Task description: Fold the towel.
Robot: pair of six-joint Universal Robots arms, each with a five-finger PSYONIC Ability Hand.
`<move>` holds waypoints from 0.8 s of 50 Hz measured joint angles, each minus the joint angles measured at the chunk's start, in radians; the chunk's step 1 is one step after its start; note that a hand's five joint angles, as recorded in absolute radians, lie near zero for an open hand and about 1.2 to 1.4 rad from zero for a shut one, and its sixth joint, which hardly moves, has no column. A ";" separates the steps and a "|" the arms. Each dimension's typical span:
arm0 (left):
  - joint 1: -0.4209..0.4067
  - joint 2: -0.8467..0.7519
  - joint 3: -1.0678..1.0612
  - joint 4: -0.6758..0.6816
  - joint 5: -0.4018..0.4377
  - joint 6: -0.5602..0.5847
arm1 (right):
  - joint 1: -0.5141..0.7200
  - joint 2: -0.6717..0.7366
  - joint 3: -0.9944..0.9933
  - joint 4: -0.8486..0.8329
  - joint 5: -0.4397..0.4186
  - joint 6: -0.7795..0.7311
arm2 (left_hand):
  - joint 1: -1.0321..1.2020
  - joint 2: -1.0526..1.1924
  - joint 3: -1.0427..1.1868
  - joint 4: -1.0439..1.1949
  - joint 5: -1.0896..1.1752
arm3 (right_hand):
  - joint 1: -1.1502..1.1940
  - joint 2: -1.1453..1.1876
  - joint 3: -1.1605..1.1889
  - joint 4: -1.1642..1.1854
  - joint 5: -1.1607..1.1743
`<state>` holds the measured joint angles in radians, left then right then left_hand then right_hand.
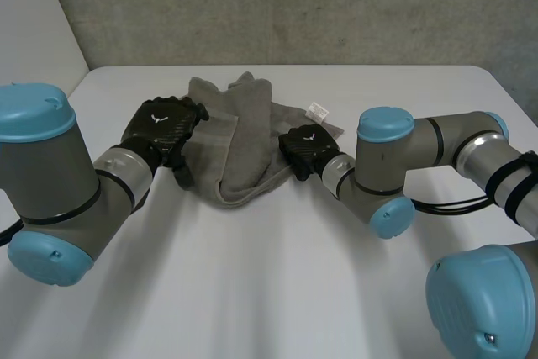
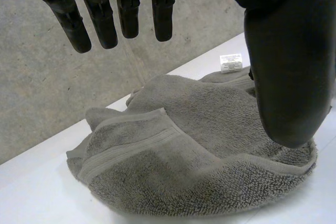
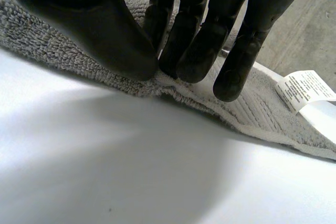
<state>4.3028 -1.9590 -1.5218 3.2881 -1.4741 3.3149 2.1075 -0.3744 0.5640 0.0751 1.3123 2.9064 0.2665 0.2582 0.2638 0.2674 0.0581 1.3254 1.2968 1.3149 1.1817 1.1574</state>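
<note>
Though the towel (image 1: pixel 239 145) lies doubled over itself in a loose grey heap on the far half of the table (image 1: pixel 252 292), between the two hands, its layers are rumpled and the edges do not line up. I judge the fold barely begun, with squaring up and a neat fold left to do. The left hand (image 1: pixel 160 128) sits at the heap's left side, its fingers (image 2: pixel 121 14) straight and set wide of the thumb, holding nothing. Whether the thumb touches the cloth I cannot tell. The right hand (image 1: pixel 307 147) is at the right edge, its thumb and fingers (image 3: pixel 194 51) pinching the hem just off the table, near the white label (image 3: pixel 304 90).
</note>
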 measured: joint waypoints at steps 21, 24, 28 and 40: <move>-0.025 0.024 -0.020 -0.005 0.005 0.003 | -0.077 -0.514 0.543 -0.051 -0.096 0.012 | 0.000 0.000 0.000 0.000 0.000 | 0.000 0.000 0.004 0.000 0.000; -0.032 0.041 -0.030 -0.006 0.007 0.004 | -0.123 -0.615 0.674 -0.086 -0.132 0.011 | 0.000 0.000 0.000 0.000 0.000 | 0.000 0.000 0.004 0.000 0.000; -0.040 0.063 -0.047 -0.007 0.008 0.005 | -0.181 -0.721 0.824 -0.119 -0.169 0.008 | 0.000 0.000 0.000 0.000 0.000 | 0.000 0.000 0.004 0.000 0.000; -0.107 0.081 -0.118 -0.004 0.055 0.014 | -0.287 -0.878 1.081 -0.164 -0.242 0.003 | 0.000 0.000 0.000 0.000 0.000 | 0.000 0.000 0.012 0.000 0.000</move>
<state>4.1955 -1.8780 -1.6399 3.2843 -1.4191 3.3287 1.8208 -1.2521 1.6450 -0.0887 1.0703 2.9095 0.2664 0.2583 0.2638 0.2674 0.0581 1.3257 1.2968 1.3271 1.1817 1.1575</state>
